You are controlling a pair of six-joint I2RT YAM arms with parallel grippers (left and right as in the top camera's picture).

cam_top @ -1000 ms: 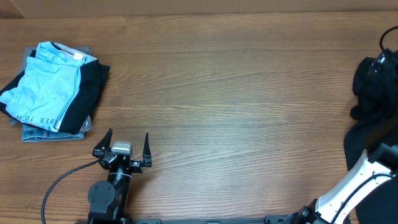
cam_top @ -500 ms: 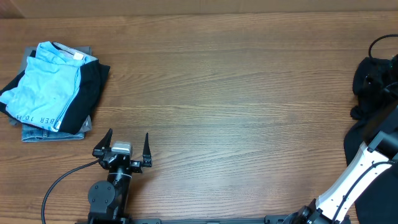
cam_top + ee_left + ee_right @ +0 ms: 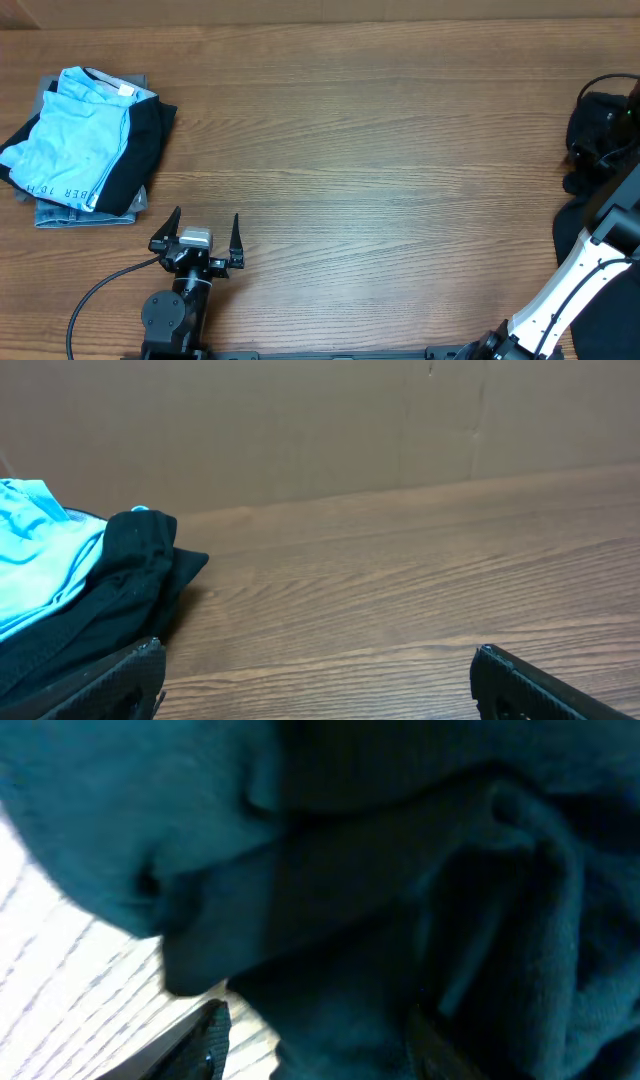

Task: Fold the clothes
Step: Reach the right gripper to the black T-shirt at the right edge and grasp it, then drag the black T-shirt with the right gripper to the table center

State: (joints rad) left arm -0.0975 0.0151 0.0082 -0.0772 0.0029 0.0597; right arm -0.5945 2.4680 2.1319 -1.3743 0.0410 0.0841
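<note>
The clothes, a black T-shirt (image 3: 598, 135), lie crumpled at the table's far right edge, partly out of the overhead view. My right arm (image 3: 585, 275) reaches up over them, and its gripper is hard to pick out against the dark cloth there. In the right wrist view my right gripper (image 3: 322, 1020) straddles a thick fold of the clothes (image 3: 400, 870). Its jaws are partly narrowed, and a strip of wood still shows between the left finger (image 3: 212, 1025) and the fabric. My left gripper (image 3: 206, 214) rests at the front left, wide open with nothing in it (image 3: 318, 650).
A stack of folded garments sits at the far left: a light blue one (image 3: 75, 135) on top, a black one (image 3: 148, 150) under it, and a grey-blue denim piece (image 3: 60, 212) at the bottom. The stack (image 3: 110, 580) lies just ahead-left of my left gripper. A cable (image 3: 100, 290) trails from the left arm.
My right arm has come down onto the black clothes and its jaws have narrowed around a fold. The left arm has not moved.
</note>
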